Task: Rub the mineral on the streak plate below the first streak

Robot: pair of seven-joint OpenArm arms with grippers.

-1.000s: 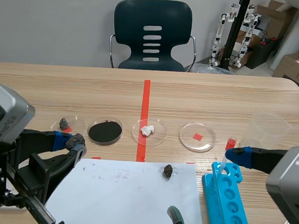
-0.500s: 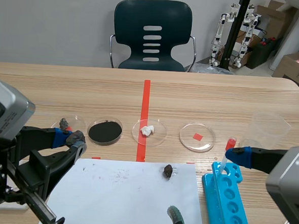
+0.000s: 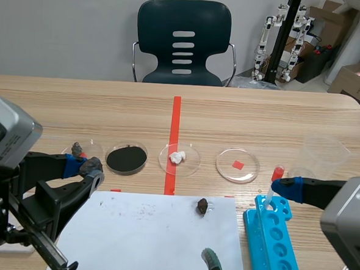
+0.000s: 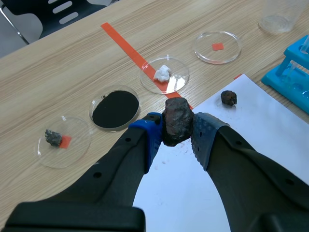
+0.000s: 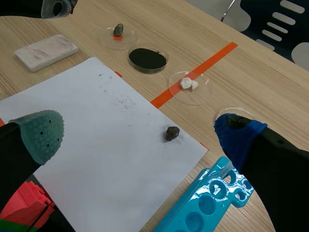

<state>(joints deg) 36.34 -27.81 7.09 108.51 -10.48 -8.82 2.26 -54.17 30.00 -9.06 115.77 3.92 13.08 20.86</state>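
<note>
My left gripper (image 4: 177, 133) is shut on a dark reddish-brown mineral (image 4: 177, 121), held above the far left corner of a white paper sheet (image 4: 231, 140). In the scene view this gripper (image 3: 87, 166) hangs at the sheet's far left corner. The streak plate (image 5: 46, 51), a white block with faint marks, lies on the table left of the sheet and shows whole only in the right wrist view. My right gripper (image 5: 140, 135) is open with nothing between its fingers, over the sheet's near right part (image 3: 251, 222).
A small dark rock (image 3: 202, 205) lies on the sheet. Behind it stand petri dishes: grey rock (image 3: 78, 148), black powder (image 3: 126, 158), white lump (image 3: 178, 157), one with only a red mark (image 3: 237, 165). A blue tube rack (image 3: 271, 238) and a clear beaker (image 3: 322, 156) are at right.
My left gripper has hardly moved, with the mineral in it. The right arm has kept still.
</note>
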